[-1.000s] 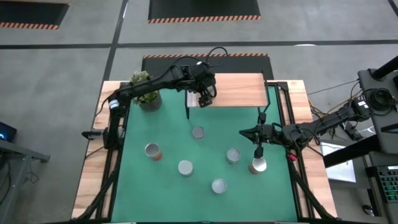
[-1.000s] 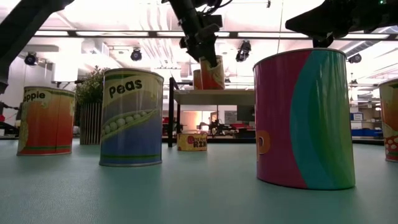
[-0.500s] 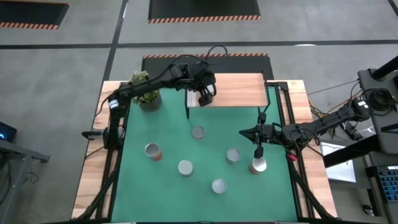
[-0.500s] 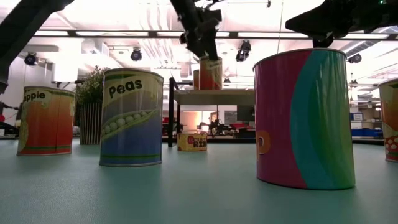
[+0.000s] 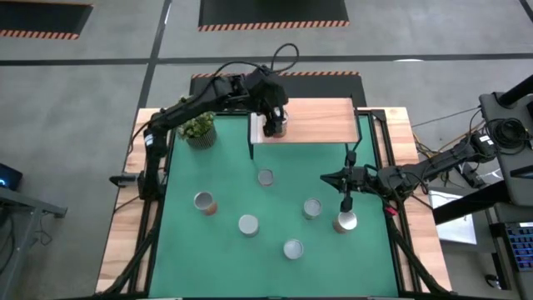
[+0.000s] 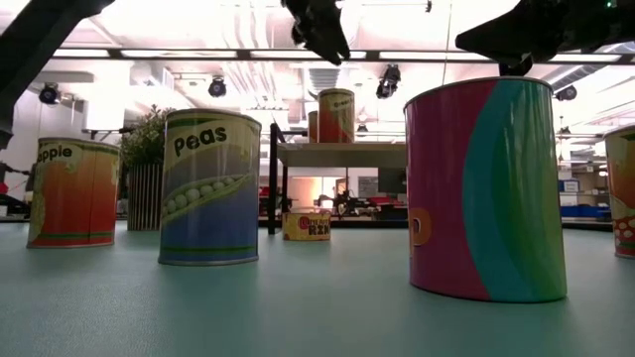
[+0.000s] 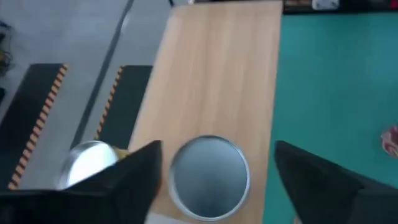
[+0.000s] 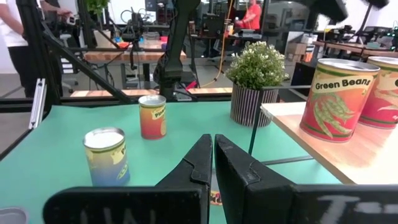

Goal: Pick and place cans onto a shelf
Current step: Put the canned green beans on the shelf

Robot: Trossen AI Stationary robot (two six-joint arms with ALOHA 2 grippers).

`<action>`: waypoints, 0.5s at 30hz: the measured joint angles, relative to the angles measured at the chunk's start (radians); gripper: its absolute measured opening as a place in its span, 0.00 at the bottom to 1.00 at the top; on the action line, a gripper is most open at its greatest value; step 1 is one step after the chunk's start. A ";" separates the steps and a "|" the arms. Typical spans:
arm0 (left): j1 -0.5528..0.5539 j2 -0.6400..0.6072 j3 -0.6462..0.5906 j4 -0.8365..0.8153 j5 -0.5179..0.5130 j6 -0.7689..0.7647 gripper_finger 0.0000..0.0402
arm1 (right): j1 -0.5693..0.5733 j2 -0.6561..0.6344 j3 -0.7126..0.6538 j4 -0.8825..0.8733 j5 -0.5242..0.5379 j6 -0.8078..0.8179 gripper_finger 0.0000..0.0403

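left gripper [image 7: 214, 171] spread wide above can [image 7: 209, 177] on shelf [image 7: 217, 68] — right gripper [image 8: 212, 163] closed

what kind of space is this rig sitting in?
Likely a robotics lab or workshop, not a home. Hazard-striped floor mats lie on a grey concrete floor, track lights hang from an open ceiling, and other workbenches with people stand behind the table.

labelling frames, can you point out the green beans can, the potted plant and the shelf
green beans can [image 8: 333, 99]: right wrist view, on its printed label.
potted plant [image 8: 256, 65]: right wrist view, on the leaves.
shelf [image 5: 321, 121]: high view, on bare wood of the board.
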 joint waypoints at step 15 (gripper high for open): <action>0.047 0.003 -0.178 0.067 -0.045 -0.008 0.06 | 0.000 0.000 0.000 -0.001 0.000 0.000 0.02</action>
